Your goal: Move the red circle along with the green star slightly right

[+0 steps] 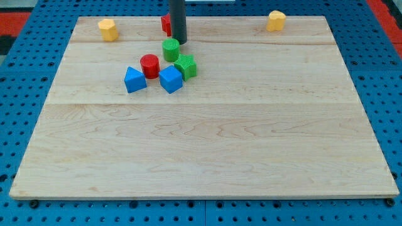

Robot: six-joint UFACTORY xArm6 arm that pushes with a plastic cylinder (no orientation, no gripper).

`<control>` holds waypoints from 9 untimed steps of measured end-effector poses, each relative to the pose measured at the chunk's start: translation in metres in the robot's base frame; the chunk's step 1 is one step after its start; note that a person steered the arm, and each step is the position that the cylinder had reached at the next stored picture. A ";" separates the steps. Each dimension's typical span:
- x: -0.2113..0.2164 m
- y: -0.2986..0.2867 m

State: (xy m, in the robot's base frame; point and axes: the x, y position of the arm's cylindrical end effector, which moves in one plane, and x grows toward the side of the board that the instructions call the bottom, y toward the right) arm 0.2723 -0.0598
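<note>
The red circle [149,65] stands on the wooden board in the upper middle. The green star [186,66] lies just to its right, with a gap between them. A green cylinder [171,49] stands above and between the two. My tip [180,41] is at the view's top, just up and right of the green cylinder, close to it or touching it, and above the green star. A red block [165,24] is partly hidden behind the rod.
A blue triangular block [134,80] lies down-left of the red circle. A blue cube [171,80] lies below the star, touching it. A yellow block [108,29] sits at the top left and another yellow block [276,21] at the top right.
</note>
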 end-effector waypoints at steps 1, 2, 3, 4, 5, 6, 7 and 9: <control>0.008 -0.035; 0.016 -0.021; 0.015 -0.017; 0.015 -0.081; 0.041 -0.086; 0.070 -0.073; 0.083 -0.072; 0.083 -0.055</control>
State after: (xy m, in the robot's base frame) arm 0.3552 -0.1148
